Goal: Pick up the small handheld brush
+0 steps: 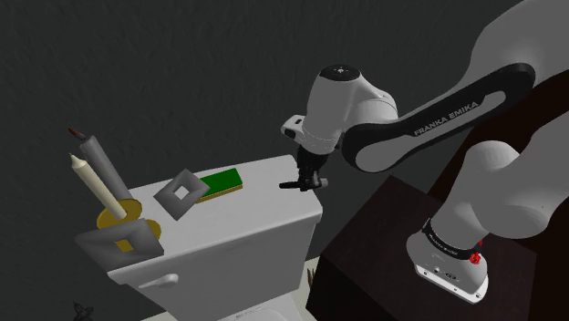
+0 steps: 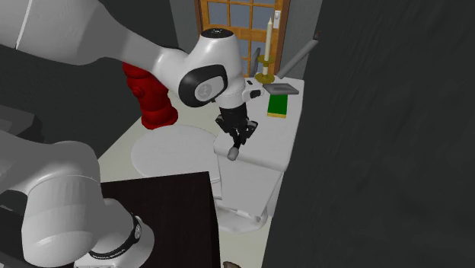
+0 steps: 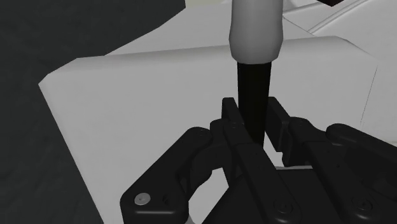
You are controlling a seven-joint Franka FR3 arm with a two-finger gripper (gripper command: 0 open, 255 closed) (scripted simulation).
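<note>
A white Franka arm reaches from its dark stand [image 1: 383,237] to the corner of a pale toilet tank lid [image 1: 246,214], where its black gripper [image 1: 304,178] hangs just above the lid's edge with the small handheld brush [image 1: 294,185] in its grasp. Seen along the hand, the fingers [image 3: 232,116] are clenched on either side of the brush's thin black shaft, pressing against it, and the rounded grey end [image 3: 254,38] sticks out beyond the fingertips over the lid [image 3: 127,95]. From the second exterior view, the gripper [image 2: 240,135] points down at the near end of the lid [image 2: 266,145], with the grey end of the brush [image 2: 232,152] just below the fingertips and close to the lid's rim. The grasp, the main part of the job, appears made; what looks left is the lift (whether the brush is already clear of the lid or touching it cannot be told from these angles). The rest of the lid's load sits well apart at the far end: a green block [image 1: 222,182], a flat grey square with a hole [image 1: 181,194], and a cream candle [image 1: 96,187] beside a grey one [image 1: 105,164], none of them near the path a straight upward pull would likely take.
</note>
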